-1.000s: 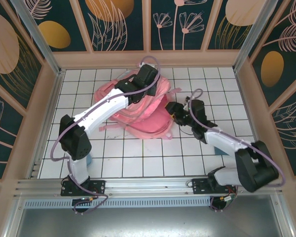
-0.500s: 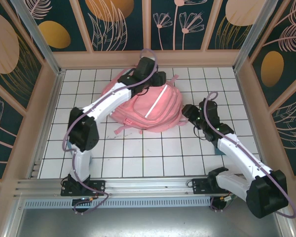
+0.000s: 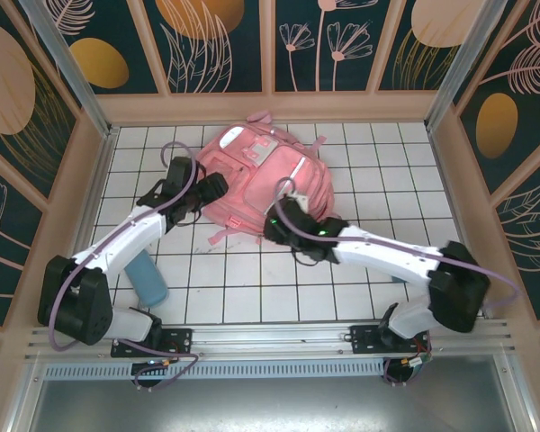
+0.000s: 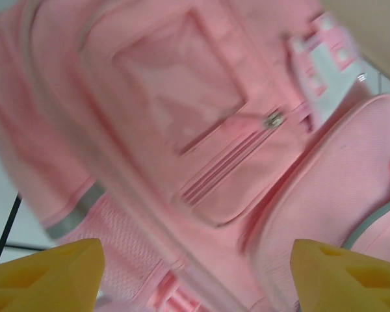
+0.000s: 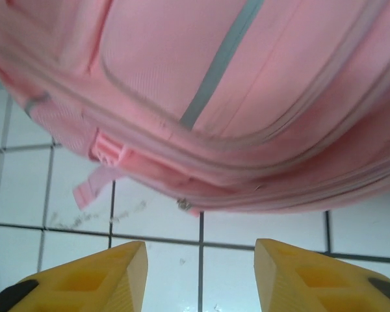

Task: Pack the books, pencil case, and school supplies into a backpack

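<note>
Your left gripper (image 4: pixel 195 276) stands spread and empty at the pink backpack's (image 3: pixel 268 173) left side. Your right gripper (image 5: pixel 200 273), also spread, faces its near edge, apparently not touching.

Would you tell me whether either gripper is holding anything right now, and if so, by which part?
Nothing is held. The left gripper and right gripper both stand open with empty gaps, facing the backpack without gripping it.

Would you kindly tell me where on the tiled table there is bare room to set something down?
Free: the tiles between the backpack and the right wall, and the near middle tiles in front of it. Crowded: the backpack's near edge, where the left pincer and right pincer sit.
</note>
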Controlling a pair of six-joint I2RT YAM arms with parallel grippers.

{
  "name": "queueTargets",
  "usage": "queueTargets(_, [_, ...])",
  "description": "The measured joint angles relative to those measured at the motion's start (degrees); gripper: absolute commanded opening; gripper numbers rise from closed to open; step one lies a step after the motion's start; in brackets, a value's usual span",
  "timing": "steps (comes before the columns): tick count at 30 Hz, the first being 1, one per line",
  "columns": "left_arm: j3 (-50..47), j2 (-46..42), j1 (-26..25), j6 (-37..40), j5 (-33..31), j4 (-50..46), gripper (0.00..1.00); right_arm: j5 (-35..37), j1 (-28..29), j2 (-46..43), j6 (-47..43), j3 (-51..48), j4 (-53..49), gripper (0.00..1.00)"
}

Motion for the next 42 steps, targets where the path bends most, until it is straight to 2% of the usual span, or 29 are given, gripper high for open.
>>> queueTargets(7, [-6.4,-1.4,3.7,-3.1,2.1,0.8,0.76,4.9,5.7,16.4,3.9,10.0,-4.1,0.36])
queueTargets(15, [-9.3,-4.5,7.5,-3.7,2.3,2.5,0.78,7.3,5.9,25.8,9.0,15.4,-7.0,0.36])
queueTargets(18, [-10.1,-4.9,8.0,-3.7,2.6,3.0,0.78,7.4,5.8,28.6,10.2,17.8,-7.3,0.32])
queueTargets(21, [-10.9,-5.1,8.0,-3.9,3.7,3.5,0.78,8.0,5.5,30.4,11.7,19.3,-7.5,0.27])
queueTargets(30, [-12.5,-5.5,8.0,-4.8,6.0,4.7,0.78,12.4,4.4,34.2,15.1,22.4,-11.1,0.27])
queueTargets(36, [-12.9,-5.6,8.0,-5.0,7.3,6.0,0.78,14.0,4.4,34.2,16.6,22.8,-13.1,0.13])
queueTargets(42, [-14.2,-5.9,8.0,-6.1,8.6,6.8,0.78,14.8,4.7,34.2,15.5,22.8,-14.3,0.07])
